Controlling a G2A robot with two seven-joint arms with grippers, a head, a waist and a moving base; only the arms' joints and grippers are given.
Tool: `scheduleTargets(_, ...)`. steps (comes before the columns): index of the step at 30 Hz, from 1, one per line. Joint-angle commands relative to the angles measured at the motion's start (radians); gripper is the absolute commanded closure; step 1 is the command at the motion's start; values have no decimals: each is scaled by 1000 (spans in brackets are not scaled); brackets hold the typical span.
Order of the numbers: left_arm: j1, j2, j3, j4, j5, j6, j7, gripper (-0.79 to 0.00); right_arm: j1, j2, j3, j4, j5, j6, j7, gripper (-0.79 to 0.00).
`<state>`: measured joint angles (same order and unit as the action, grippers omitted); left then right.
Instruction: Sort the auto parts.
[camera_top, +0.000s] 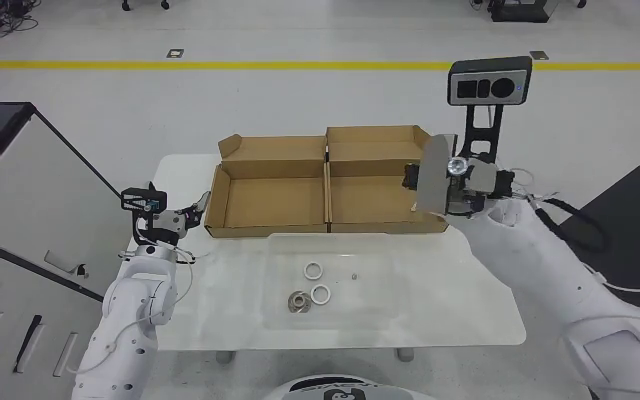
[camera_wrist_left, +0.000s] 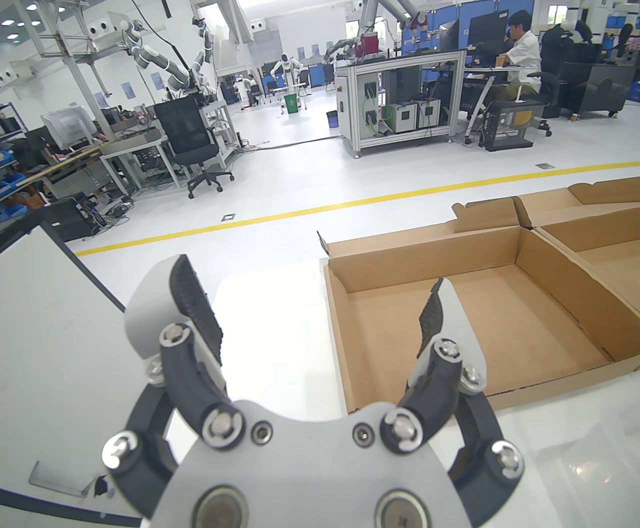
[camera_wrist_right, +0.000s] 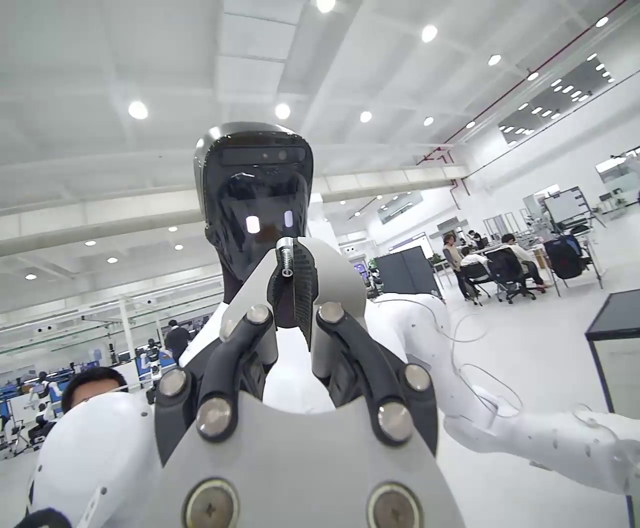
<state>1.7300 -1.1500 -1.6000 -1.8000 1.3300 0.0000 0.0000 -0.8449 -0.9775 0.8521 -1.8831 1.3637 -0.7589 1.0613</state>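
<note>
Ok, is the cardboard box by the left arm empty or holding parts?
Empty: the cardboard box has a bare brown floor in the left wrist and top views.

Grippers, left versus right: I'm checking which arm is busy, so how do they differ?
The left gripper is open and empty; the right gripper is shut on a small screw. The left gripper sits beside the left box; the right gripper points upward. Both have the same two-finger build.

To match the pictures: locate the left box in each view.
Top view: left box on the table's far side, left of centre.
Left wrist view: just beyond the open left end effector.
Right wrist view: aimed at the ceiling, off the table.
Shared landmark: yellow floor line beyond the box.
</note>
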Motion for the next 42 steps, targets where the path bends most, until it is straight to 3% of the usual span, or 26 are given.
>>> scheduleTargets(1,0,0,0,0,0,0,0,-785,3,-12,7,13,-8,18,18,0)
scheduleTargets(9,0,0,0,0,0,0,0,-785,21,-37,44,112,-249,82,80,0)
scheduleTargets(16,0,0,0,0,0,0,0,-785,29,-43,70,113,-418,165,40,0)
scheduleTargets(32,0,0,0,0,0,0,0,-785,-33,-103,82,97,-28,99,80,0)
scheduleTargets(42,0,0,0,0,0,0,0,-785,-43,-131,126,129,-29,121,117,0)
